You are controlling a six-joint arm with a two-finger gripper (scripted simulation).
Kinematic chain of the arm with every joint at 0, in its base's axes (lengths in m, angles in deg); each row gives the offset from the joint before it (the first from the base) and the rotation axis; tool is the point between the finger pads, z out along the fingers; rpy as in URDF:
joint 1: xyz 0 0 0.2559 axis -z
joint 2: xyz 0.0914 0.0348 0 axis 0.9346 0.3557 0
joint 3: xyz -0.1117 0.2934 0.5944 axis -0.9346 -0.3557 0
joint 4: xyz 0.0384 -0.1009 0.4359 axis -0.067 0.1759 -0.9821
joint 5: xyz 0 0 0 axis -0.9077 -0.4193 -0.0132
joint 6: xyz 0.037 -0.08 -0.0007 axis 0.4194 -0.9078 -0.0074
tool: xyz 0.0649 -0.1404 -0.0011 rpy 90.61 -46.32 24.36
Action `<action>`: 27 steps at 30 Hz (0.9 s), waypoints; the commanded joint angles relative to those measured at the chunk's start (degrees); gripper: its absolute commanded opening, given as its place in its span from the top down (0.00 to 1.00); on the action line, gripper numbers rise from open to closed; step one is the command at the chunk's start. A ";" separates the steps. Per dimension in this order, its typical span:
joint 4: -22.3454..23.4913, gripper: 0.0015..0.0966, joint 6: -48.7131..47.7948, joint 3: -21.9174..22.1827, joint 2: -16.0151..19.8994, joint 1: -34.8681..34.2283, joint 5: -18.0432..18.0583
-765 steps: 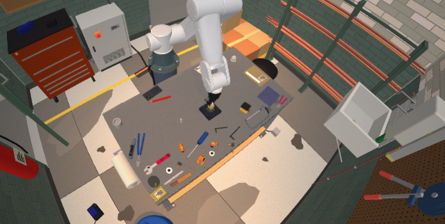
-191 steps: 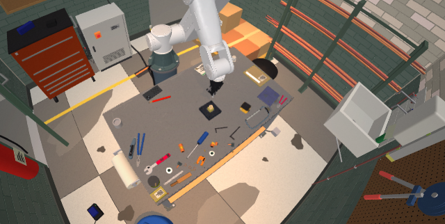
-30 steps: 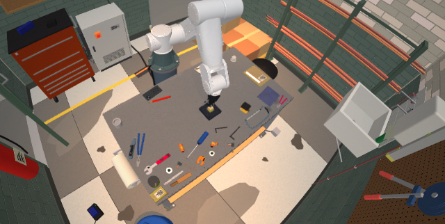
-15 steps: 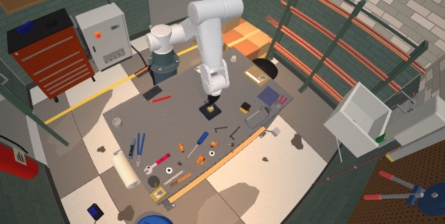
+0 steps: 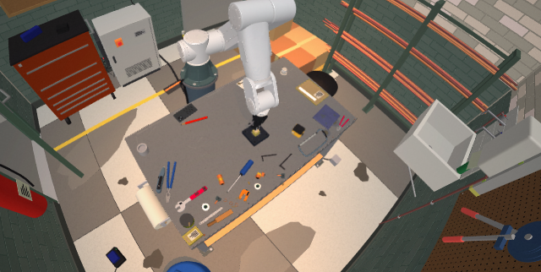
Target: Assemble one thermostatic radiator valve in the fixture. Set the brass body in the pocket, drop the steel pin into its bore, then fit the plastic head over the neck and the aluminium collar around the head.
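My gripper [image 5: 256, 126] hangs straight down over the black fixture [image 5: 255, 135] in the middle of the table, closed on a thin steel pin that is mostly hidden between the fingers. The brass body [image 5: 255, 132] sits upright in the fixture's pocket, right under the fingertips. A white ring-shaped part [image 5: 257, 186] lies near the table's front edge. A second white ring [image 5: 206, 206] lies further left. I cannot tell from here which of these is the head or the collar.
The table's front edge carries a long wooden rule [image 5: 264, 201]. Hex keys [image 5: 285, 160], a blue screwdriver [image 5: 241, 173] and orange bits lie between it and the fixture. A yellow-black block [image 5: 299, 130] sits right of the fixture. A paper roll [image 5: 152, 207] overhangs the left corner.
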 commanded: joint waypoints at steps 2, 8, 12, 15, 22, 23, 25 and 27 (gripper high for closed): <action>0.00 0.82 0.00 0.02 -0.04 0.00 0.00; 0.00 0.69 0.00 0.02 -0.03 0.00 0.00; 0.00 0.68 0.00 0.02 -0.03 0.00 0.00; 0.00 0.68 0.00 0.02 -0.03 0.00 0.00; 0.00 0.68 0.00 0.02 -0.03 0.00 0.00; 0.00 0.68 0.00 0.02 -0.03 0.00 0.00; 0.00 0.68 0.00 0.02 -0.03 0.00 0.00; 0.00 0.68 0.00 0.02 -0.03 0.00 0.00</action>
